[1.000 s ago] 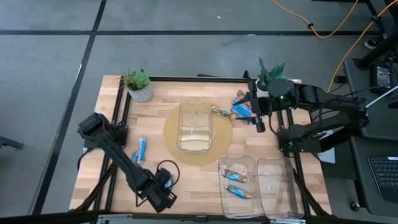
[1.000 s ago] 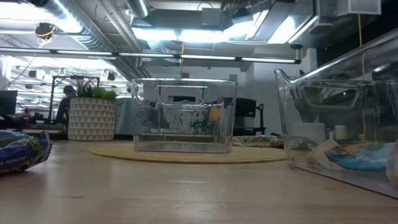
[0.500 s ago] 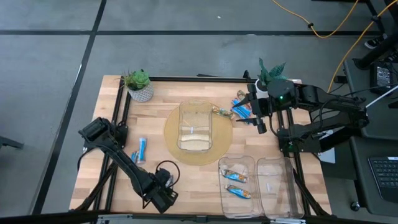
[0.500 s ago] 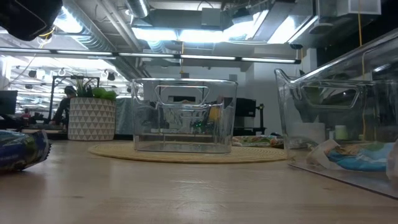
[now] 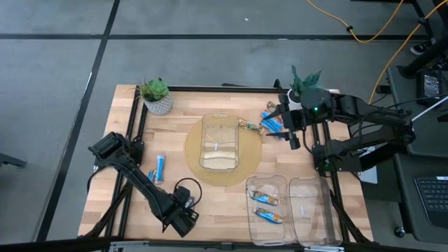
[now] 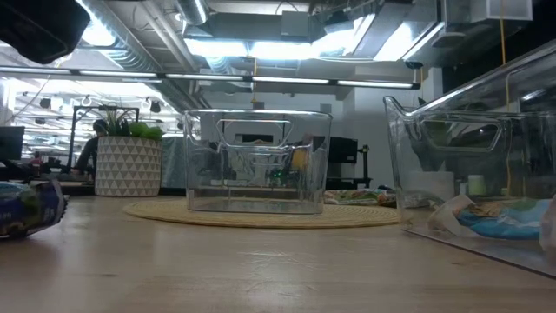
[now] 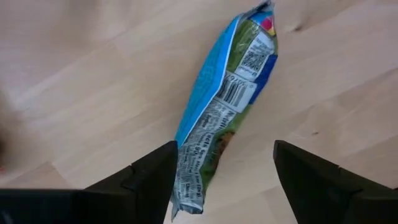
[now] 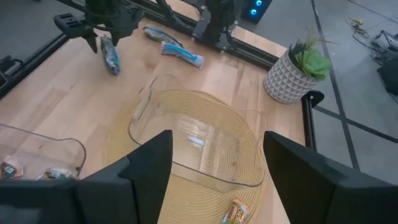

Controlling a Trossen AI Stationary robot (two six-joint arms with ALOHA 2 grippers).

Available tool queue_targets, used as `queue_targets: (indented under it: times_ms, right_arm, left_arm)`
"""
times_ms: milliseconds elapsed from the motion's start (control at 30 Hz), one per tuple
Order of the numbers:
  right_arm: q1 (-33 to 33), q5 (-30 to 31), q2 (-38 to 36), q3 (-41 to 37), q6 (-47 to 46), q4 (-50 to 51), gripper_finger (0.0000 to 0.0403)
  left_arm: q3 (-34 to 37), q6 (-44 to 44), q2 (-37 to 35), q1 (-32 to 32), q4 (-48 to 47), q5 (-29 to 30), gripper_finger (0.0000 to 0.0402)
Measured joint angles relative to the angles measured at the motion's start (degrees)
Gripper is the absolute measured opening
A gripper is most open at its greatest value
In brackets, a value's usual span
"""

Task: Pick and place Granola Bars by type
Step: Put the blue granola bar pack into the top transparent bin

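Left hand (image 7: 224,171) spread above a blue bar (image 7: 221,106), one end cropped

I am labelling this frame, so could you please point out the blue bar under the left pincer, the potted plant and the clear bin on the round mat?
blue bar (image 7: 214,118): left wrist view, middle of wrapper.
potted plant (image 5: 159,103): high view, white pot.
clear bin (image 5: 205,133): high view, left wall.

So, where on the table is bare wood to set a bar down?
Bare wood lies between the potted plant and the round mat, and along the front edge between the left pincer and the front bins. Crowded: the back right corner, where loose bars lie by the right pincer.
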State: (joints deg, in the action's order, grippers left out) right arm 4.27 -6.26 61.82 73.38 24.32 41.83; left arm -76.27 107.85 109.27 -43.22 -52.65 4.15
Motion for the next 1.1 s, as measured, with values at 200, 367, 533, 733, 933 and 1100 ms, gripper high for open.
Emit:
queue_targets:
  times_ms: [200, 367, 533, 733, 933, 1100]
  right_arm:
    - [1.88, -2.71, 0.00, 0.00, 0.00, 0.01, 0.0253]
    - [3.09, -3.99, 0.26, -0.01, 0.23, -0.58, 0.0253]
    - [3.90, -5.74, 0.50, -0.04, 0.26, -0.60, 0.0253]
    - [3.98, -7.04, 0.48, -0.04, 0.12, -0.66, 0.0253]
    - [3.98, -7.40, 0.47, -0.04, 0.04, -0.69, 0.0253]
    - [3.98, -7.41, 0.47, -0.04, 0.09, -0.69, 0.0253]
  left_arm:
    - [-0.02, 0.15, 0.61, 0.31, -1.17, -1.03, 0.0256]
    - [0.00, 0.85, 2.81, 0.31, -1.52, -2.59, 0.0256]
    - [0.00, 0.87, 4.49, 0.46, 0.72, -2.73, 0.0256]
    - [-0.07, 0.92, 5.05, 0.63, 1.51, -2.50, 0.0245]
    - [-0.09, 0.92, 5.11, 0.77, 1.91, -2.65, 0.0186]
    - [-0.15, 1.84, 5.14, 0.77, 2.23, -2.32, 0.0118]
